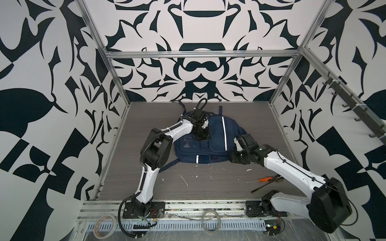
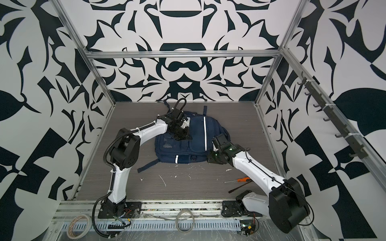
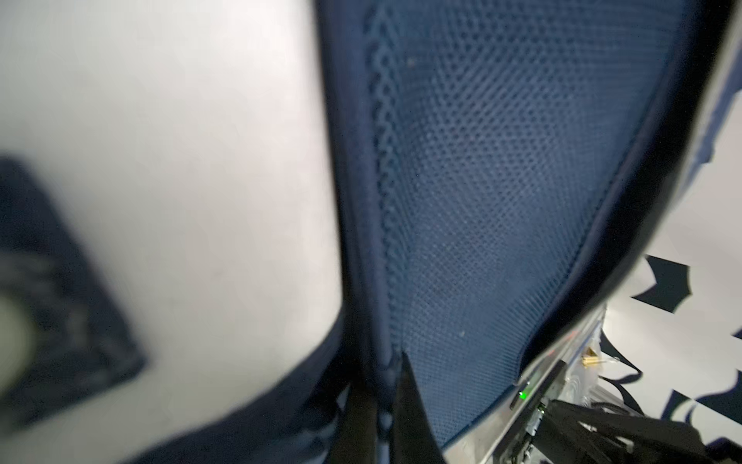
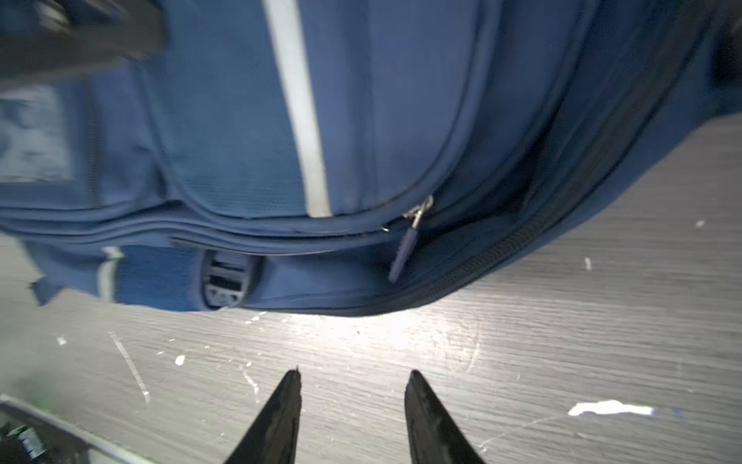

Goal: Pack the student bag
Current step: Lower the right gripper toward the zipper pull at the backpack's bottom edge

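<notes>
The student bag (image 1: 215,141) (image 2: 197,137), navy blue with white stripes, lies flat in the middle of the table in both top views. My left gripper (image 1: 201,135) (image 2: 182,135) rests on its upper left part. In the left wrist view that gripper (image 3: 383,387) is shut on a navy seam of the bag, between mesh fabric (image 3: 482,201) and light grey lining (image 3: 180,180). Beside the bag's near right corner my right gripper (image 1: 235,157) (image 4: 355,373) hangs open over bare table, nothing between its fingers. A zip pull (image 4: 405,249) dangles just beyond it.
An orange-handled screwdriver (image 1: 264,179) and a thin black tool (image 1: 261,187) lie on the table (image 1: 188,192) at the front right, under my right arm. White scraps dot the wood near the bag. Two tape rolls (image 1: 104,225) (image 1: 211,221) sit on the front rail. A hook rail (image 1: 355,108) lines the right wall.
</notes>
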You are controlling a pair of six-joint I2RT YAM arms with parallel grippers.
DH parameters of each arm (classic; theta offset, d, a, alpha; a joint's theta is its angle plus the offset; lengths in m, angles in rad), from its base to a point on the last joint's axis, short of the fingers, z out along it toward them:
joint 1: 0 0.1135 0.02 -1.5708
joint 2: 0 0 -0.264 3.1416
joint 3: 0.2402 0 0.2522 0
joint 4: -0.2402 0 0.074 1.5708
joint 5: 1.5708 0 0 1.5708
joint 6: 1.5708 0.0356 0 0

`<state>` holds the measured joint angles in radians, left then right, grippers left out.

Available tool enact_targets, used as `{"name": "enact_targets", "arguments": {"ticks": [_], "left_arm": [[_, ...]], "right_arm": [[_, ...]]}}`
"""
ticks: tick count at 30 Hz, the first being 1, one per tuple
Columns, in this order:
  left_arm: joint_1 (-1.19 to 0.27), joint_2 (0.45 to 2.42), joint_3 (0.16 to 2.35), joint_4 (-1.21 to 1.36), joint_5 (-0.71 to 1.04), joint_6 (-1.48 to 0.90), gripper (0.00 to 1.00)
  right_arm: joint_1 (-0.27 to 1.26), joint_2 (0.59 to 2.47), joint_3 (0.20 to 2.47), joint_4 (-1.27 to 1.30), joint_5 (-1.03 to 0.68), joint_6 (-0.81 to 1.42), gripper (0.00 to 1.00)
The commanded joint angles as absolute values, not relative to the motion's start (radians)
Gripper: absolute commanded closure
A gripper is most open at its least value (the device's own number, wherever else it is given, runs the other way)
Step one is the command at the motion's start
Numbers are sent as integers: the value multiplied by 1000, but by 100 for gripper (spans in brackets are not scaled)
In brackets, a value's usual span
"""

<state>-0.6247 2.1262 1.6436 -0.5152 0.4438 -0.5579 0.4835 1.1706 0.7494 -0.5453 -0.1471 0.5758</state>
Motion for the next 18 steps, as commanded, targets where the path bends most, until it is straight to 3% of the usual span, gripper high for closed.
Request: {"name": "enact_targets", "arguments": {"ticks": [1, 10, 18], "left_arm": [[-604, 2032, 1601, -407, 545, -611, 100], [-494, 1900, 1430, -160, 790, -863, 100], [-471, 1875, 1462, -249, 813, -814, 100]], "right_arm": [[480, 1097, 770, -500, -129, 530, 55], [478, 1016, 833, -507, -79, 377, 58], [472, 1063, 820, -435, -129, 360, 58]]}}
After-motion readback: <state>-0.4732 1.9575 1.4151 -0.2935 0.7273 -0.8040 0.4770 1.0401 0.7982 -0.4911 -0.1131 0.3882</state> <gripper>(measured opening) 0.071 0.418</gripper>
